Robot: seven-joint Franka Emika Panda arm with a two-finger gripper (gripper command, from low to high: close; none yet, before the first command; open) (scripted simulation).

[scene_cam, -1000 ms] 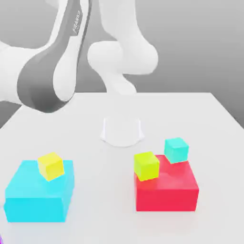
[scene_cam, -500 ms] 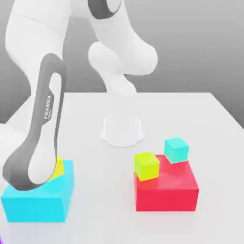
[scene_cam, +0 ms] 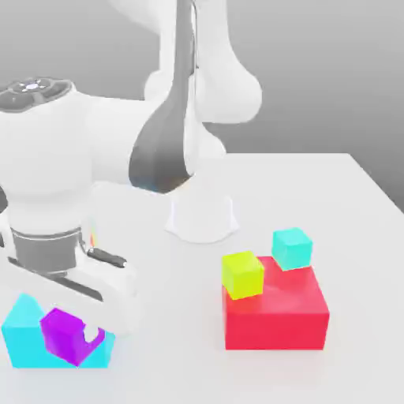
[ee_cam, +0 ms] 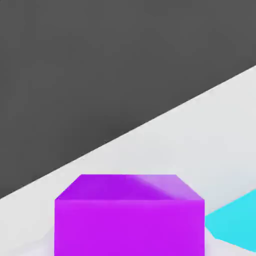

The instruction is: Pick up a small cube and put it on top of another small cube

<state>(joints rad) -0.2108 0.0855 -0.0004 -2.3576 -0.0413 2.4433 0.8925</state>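
The small purple cube (scene_cam: pixel 61 331) hangs tilted in front of the large cyan block (scene_cam: pixel 22 330) at the exterior view's lower left. My gripper (scene_cam: pixel 75 338) is shut on it, and one white finger (scene_cam: pixel 94 336) overlaps its side. The white hand and wrist above it cover most of the cyan block. In the hand view the purple cube (ee_cam: pixel 130 220) is very close, with white table behind it and a corner of the cyan block (ee_cam: pixel 235 220) beside it.
A large red block (scene_cam: pixel 276 316) stands at the exterior view's right. A small yellow-green cube (scene_cam: pixel 242 274) sits at its near corner and a small cyan cube (scene_cam: pixel 291 247) on its back edge. The arm's round white base (scene_cam: pixel 202 217) is behind.
The arm has swung down over the cyan block, hiding the small yellow cube on it. The purple cube, a sliver at the bottom left corner before, now sits at the hand.
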